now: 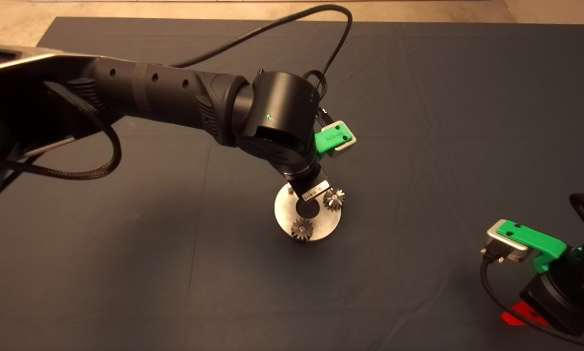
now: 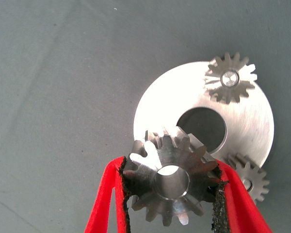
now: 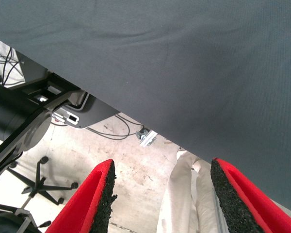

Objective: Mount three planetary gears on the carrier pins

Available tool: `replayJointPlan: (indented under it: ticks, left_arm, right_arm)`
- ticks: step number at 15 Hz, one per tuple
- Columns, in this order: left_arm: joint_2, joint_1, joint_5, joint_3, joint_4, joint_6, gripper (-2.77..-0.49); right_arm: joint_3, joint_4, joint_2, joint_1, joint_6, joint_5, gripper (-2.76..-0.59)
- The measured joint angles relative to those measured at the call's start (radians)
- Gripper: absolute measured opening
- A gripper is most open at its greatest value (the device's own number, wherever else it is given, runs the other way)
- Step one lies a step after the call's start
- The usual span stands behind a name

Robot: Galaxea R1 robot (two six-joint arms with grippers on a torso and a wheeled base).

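The round shiny carrier disc (image 1: 321,225) lies mid-mat. Two planetary gears sit on its pins, one at the right rim (image 1: 334,198) and one at the near rim (image 1: 301,229). A bare pin (image 1: 290,190) stands at its far left rim. My left gripper (image 1: 311,187) hangs over the disc. In the left wrist view the left gripper (image 2: 172,167) is shut on a third gear (image 2: 170,182), held above the disc (image 2: 165,97) beside its centre hole; both seated gears (image 2: 230,77) (image 2: 250,177) show, the bare pin is hidden. My right gripper (image 3: 160,204) is open and empty, parked at the lower right (image 1: 521,312).
The dark mat (image 1: 443,122) has free room all around the disc. A black cable (image 1: 292,19) loops above the left arm. Past the mat's edge the right wrist view shows floor, a chair base (image 3: 39,184) and a white cloth-covered shape (image 3: 184,199).
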Motion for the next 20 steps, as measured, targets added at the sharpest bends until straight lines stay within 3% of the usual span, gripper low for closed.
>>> replayJointPlan:
  ticks: [3,12,16,20]
  left_arm:
    - [0.000,0.000,0.000,0.030,0.052,-0.032,-2.57]
    - [0.006,0.004,0.000,0.043,0.074,-0.041,-2.57]
    - [0.006,0.031,0.000,0.047,0.079,-0.041,-2.57]
    - [0.006,0.067,0.000,0.048,0.102,-0.041,-2.57]
  right_arm:
    - [0.000,0.000,-0.005,0.000,0.002,0.000,-1.91]
    - [0.000,0.000,-0.021,0.000,0.002,0.000,-1.91]
    - [0.000,0.000,-0.024,0.000,0.002,0.000,-1.91]
    - [0.000,0.000,-0.029,0.000,0.002,0.000,-1.91]
